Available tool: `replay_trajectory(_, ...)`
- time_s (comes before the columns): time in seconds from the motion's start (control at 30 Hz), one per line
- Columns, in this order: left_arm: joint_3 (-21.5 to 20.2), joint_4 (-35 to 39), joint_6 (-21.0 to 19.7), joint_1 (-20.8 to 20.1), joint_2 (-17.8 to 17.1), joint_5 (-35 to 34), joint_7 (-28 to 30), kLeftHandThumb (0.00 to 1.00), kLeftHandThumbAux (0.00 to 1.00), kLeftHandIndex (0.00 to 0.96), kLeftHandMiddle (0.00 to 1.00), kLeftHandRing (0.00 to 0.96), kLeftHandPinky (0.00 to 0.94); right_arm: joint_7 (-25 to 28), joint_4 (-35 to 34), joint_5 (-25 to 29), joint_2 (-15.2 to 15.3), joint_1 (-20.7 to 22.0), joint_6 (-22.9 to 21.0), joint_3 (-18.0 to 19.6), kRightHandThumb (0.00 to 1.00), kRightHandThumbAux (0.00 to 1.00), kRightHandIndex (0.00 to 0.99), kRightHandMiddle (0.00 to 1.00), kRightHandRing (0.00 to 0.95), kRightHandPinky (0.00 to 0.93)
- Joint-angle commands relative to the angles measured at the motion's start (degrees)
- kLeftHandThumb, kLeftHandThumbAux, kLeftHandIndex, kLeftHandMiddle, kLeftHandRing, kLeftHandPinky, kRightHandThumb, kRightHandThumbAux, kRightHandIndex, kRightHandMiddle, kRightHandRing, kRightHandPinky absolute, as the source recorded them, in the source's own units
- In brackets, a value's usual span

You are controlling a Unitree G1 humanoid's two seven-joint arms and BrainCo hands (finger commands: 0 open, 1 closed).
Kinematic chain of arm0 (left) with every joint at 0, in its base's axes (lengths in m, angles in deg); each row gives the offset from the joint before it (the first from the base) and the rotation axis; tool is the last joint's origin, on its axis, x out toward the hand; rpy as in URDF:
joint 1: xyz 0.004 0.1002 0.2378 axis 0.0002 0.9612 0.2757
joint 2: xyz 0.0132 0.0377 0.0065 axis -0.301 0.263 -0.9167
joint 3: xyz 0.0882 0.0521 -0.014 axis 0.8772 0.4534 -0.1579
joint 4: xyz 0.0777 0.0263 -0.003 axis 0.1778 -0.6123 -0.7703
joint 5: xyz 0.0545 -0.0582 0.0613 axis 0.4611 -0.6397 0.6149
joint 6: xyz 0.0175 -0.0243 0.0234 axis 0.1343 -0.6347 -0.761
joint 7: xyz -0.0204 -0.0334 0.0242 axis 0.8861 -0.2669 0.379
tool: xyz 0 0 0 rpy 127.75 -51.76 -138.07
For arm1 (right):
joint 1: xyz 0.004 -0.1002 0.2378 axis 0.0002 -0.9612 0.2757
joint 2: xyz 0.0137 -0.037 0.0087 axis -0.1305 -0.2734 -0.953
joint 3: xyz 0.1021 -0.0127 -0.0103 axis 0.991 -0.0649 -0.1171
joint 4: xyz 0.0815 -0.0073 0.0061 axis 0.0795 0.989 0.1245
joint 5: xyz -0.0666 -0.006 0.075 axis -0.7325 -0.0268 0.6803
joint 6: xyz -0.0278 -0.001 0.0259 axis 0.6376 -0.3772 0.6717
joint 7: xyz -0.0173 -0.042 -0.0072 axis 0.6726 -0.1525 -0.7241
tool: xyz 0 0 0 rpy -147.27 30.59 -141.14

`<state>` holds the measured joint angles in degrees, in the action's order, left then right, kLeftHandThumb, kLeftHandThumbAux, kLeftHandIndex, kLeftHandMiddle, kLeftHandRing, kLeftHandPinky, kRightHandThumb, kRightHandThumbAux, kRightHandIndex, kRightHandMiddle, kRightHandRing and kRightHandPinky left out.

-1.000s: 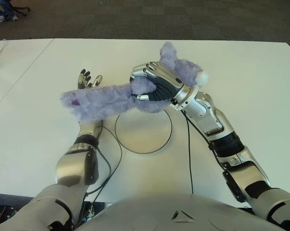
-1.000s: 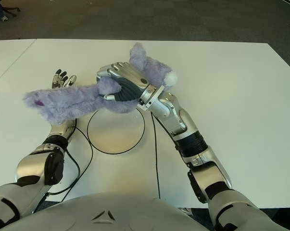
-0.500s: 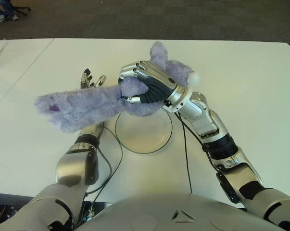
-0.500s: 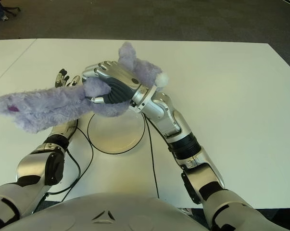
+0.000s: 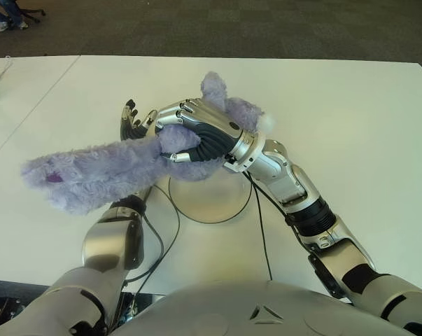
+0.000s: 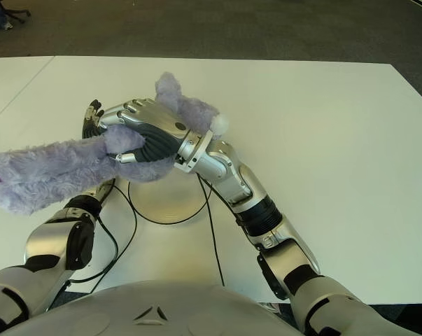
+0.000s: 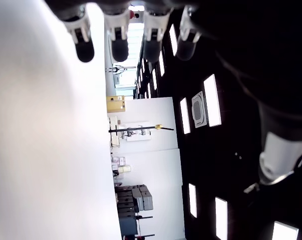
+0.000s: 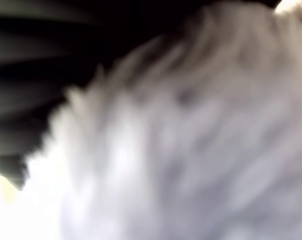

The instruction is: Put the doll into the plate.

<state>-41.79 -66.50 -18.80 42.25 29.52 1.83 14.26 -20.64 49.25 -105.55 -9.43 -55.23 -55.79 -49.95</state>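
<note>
Our right hand (image 5: 197,133) clenches doll (image 5: 99,171) above plate (image 5: 214,206); left hand (image 5: 131,119) at 10 o'clock, fingers (image 7: 118,47) relaxed. Risk: long body drapes off rim.

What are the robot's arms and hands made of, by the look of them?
Shiny silver shells with black bands at the joints. The right hand has silver fingers and a ribbed black palm; the left hand has dark fingertips. A thin black cable runs along each arm.

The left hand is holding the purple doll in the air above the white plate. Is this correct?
Not quite: the right hand holds the purple doll above the white plate, as the left eye view shows. The left hand shows open beyond the doll, holding nothing.
</note>
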Motion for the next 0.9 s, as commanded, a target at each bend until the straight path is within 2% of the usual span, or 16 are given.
replay_trajectory(0.03, 2.61, -8.13, -2.59, 15.27, 8.17, 2.76, -1.86, 0.000, 0.607, 0.001, 0.036, 0.010, 0.006, 0.66, -0.66, 0.55, 0.32, -0.56, 0.36, -0.27, 0.713, 0.712, 0.440, 0.827, 0.825, 0.845)
replay_trajectory(0.4, 2.99, -8.08, -2.42, 15.32, 8.62, 2.95, -2.42, 0.000, 0.607, 0.001, 0.036, 0.010, 0.006, 1.05, -1.50, 1.25, 1.11, -0.95, 0.47, 0.18, 0.713, 0.712, 0.440, 0.827, 0.825, 0.845)
replay_trajectory(0.43, 0.27, -5.62, -0.25, 17.90, 10.39, -1.52, 2.48, 0.000, 0.607, 0.001, 0.036, 0.010, 0.006, 2.42, 1.74, -2.38, 1.84, -3.36, 0.06, -4.28, 0.713, 0.712, 0.440, 0.827, 0.825, 0.845)
replay_trajectory(0.47, -1.77, -3.76, 1.38, 19.84, 11.72, -4.86, 6.16, 0.007, 0.658, 0.034, 0.062, 0.028, 0.007, 3.44, 4.17, -5.09, 2.40, -5.17, -0.26, -7.64, 0.705, 0.716, 0.439, 0.794, 0.795, 0.776)
replay_trajectory(0.53, -2.30, -1.44, 3.62, 21.03, 13.16, -6.33, 7.30, 0.001, 0.672, 0.050, 0.077, 0.037, 0.001, 4.94, 6.90, -7.84, 3.29, -7.80, -1.85, -10.98, 0.702, 0.717, 0.438, 0.775, 0.773, 0.735)
replay_trajectory(0.57, -1.85, -1.20, 3.75, 20.87, 13.20, -5.88, 6.66, 0.000, 0.673, 0.052, 0.079, 0.038, 0.000, 5.04, 6.99, -7.86, 3.40, -8.02, -2.24, -11.02, 0.702, 0.717, 0.438, 0.773, 0.770, 0.729)
replay_trajectory(0.63, 0.97, -2.65, 2.20, 17.72, 12.11, -1.75, 1.22, 0.000, 0.661, 0.073, 0.104, 0.051, 0.000, 5.39, 9.02, -7.66, 3.36, -10.15, -4.42, -11.47, 0.701, 0.719, 0.439, 0.761, 0.753, 0.710)
replay_trajectory(0.7, 2.62, -4.27, 0.31, 15.79, 11.02, 0.78, -1.85, 0.000, 0.643, 0.091, 0.132, 0.069, 0.013, 4.91, 11.42, -7.45, 3.16, -12.25, -5.64, -11.83, 0.700, 0.720, 0.439, 0.753, 0.742, 0.700)
replay_trajectory(0.77, 3.17, -5.39, -1.38, 15.03, 10.42, 1.57, -3.15, 0.000, 0.623, 0.107, 0.159, 0.088, 0.040, 4.44, 12.01, -6.86, 3.07, -14.51, -6.86, -11.64, 0.699, 0.720, 0.439, 0.749, 0.736, 0.693)
replay_trajectory(0.9, 2.63, -7.42, -5.18, 14.56, 9.18, 1.35, -3.89, 0.000, 0.577, 0.128, 0.188, 0.115, 0.050, 1.71, 12.18, -4.75, 2.50, -20.43, -8.56, -10.40, 0.698, 0.721, 0.438, 0.756, 0.747, 0.757)
